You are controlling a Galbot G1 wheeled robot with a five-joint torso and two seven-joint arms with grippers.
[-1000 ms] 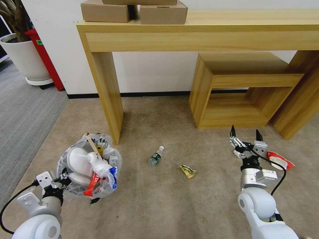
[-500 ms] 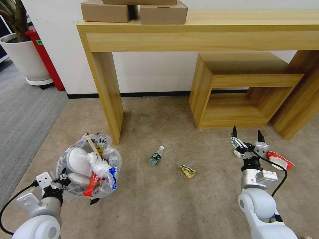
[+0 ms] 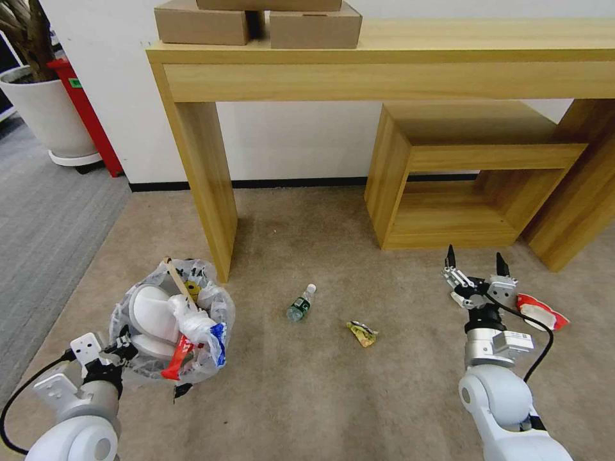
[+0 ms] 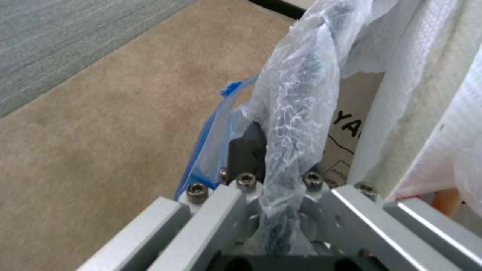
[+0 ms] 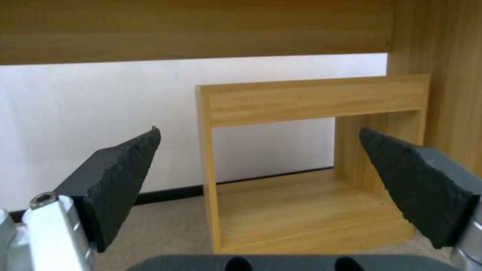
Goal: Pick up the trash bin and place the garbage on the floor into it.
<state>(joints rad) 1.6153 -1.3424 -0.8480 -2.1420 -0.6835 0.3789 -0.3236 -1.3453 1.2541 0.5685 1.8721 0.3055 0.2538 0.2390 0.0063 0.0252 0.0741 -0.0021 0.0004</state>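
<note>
Looking down from the head camera, I see my left gripper nearest to me at the lower left, clamped on the rim of the trash bin, with the crinkly bag bunched between its fingers in the left wrist view. The bin sits on the floor, the beige carpet, just in front of that gripper and is piled with two white slippers, a red paper strip, a blue-white tube and a wooden stick poking up at the far side.

At the lower right, my right gripper points away from me with its fingers spread wide apart and holding nothing. Just beside it on the right lies a red and white wrapper on the carpet.

Between the two arms, a little farther out, a crumpled yellow wrapper lies on the carpet, and beyond it to the left a small plastic bottle lies on its side, well apart from the bin.

Farther still stands a long wooden table, one leg near the bin's far side, with a low wooden shelf unit under it ahead of the right gripper. Cardboard boxes rest on the tabletop. At the far left stand a white plant pot and a red object against the wall.
</note>
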